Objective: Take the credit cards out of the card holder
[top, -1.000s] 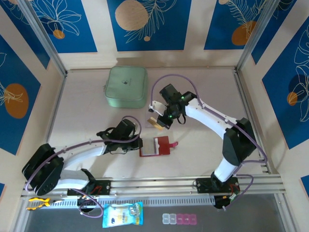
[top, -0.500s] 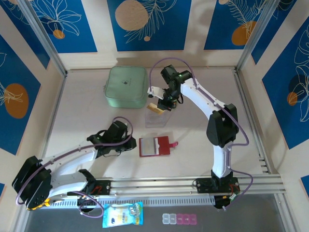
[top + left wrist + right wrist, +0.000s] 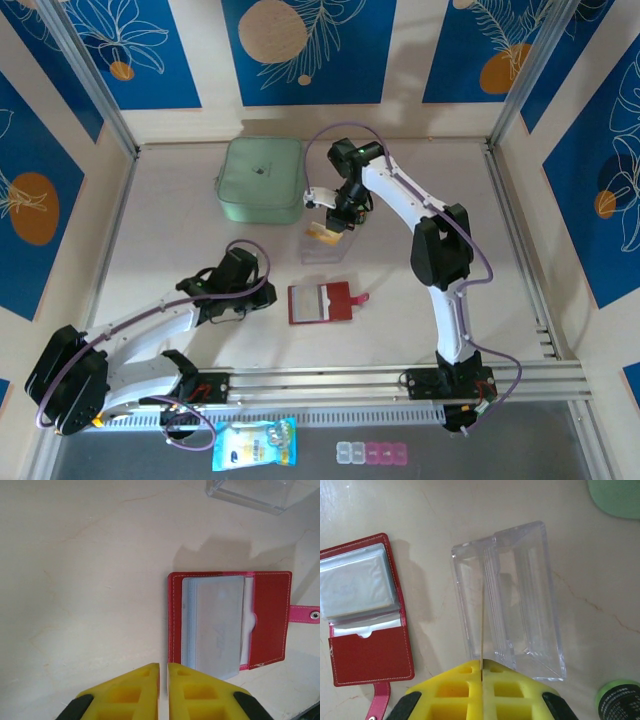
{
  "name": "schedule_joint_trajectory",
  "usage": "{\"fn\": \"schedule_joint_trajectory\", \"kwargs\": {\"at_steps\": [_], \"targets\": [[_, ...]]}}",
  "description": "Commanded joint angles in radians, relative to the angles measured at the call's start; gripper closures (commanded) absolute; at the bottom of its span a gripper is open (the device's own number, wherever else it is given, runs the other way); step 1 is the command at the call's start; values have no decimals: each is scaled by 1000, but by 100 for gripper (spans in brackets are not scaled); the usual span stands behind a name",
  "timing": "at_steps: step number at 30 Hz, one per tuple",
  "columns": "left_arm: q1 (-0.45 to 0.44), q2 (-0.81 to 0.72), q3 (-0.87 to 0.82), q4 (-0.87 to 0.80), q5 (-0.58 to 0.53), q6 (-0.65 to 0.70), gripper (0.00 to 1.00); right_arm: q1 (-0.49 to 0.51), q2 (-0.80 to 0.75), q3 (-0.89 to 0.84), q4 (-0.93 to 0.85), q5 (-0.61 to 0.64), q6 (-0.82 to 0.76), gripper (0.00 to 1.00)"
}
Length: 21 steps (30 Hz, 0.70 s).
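My right gripper (image 3: 482, 669), pinched on a credit card (image 3: 482, 630), moved up-frame over the clear box (image 3: 525, 595), so one's out. Left gripper (image 3: 163, 672), near-shut, empty, backed off the card holder (image 3: 267, 615).

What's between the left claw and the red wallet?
Nothing but bare table. The left wrist view shows the left gripper just short of the open card holder.

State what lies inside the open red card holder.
Pale clear pockets lie stacked inside the card holder; the cloudy plastic hides whether cards sit in them.
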Motion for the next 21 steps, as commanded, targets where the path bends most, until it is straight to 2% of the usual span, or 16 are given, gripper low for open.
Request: {"fn": "schedule_joint_trajectory", "kwargs": {"at_steps": [1, 21], "targets": [[15, 10, -12, -6, 20, 19, 88, -3, 35, 42, -56, -17, -33, 100], [51, 35, -16, 9, 48, 37, 89, 40, 126, 65, -119, -43, -60, 100]]}}
